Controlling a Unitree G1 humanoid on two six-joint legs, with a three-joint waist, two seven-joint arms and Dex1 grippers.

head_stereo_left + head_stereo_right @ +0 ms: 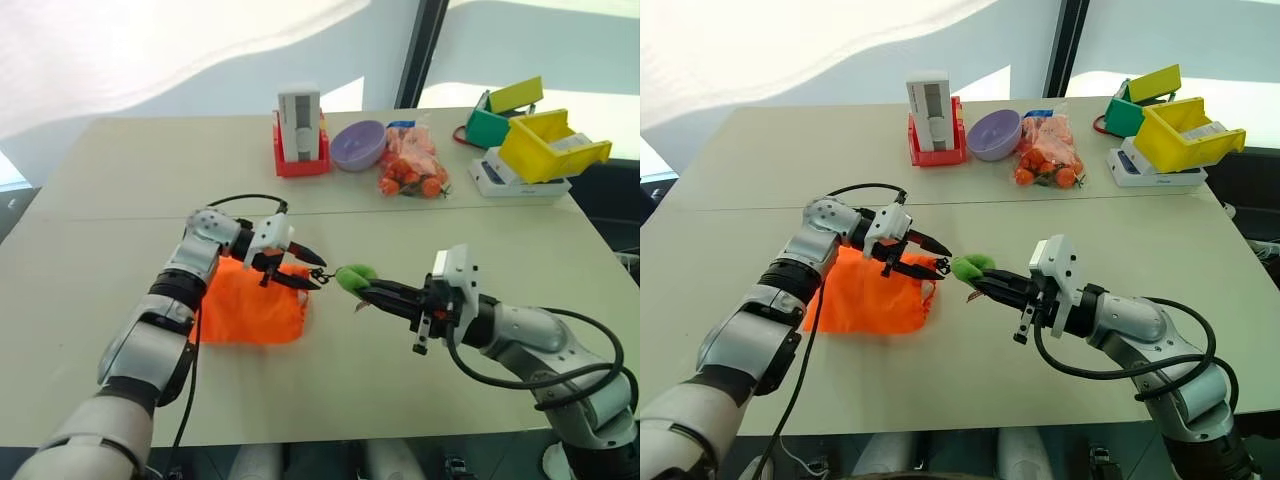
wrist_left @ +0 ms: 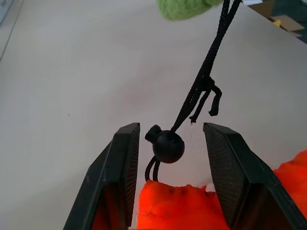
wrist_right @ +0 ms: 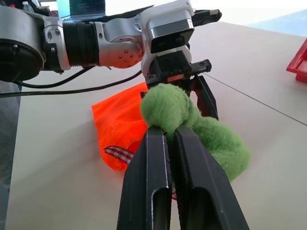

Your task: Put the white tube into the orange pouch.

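The orange pouch [image 1: 250,310] lies flat on the table in front of me, left of centre. My left gripper [image 1: 318,273] sits at its right corner, partly closed. The gathered orange neck lies below its fingers [image 2: 122,163]. The black cord stopper [image 2: 168,146] sits free between the tips, touching neither. A thin black cord [image 2: 211,57] runs from there to a fuzzy lime-green toggle [image 1: 355,276]. My right gripper [image 1: 365,288] is shut on the toggle, level and pointing left. The white tube is hidden from view.
Along the table's far side stand a grey-white box in a red base [image 1: 299,125], a purple bowl [image 1: 358,145] and a clear bag of orange-red lumps [image 1: 412,165]. Yellow [image 1: 550,145] and green [image 1: 490,122] bins sit at the far right.
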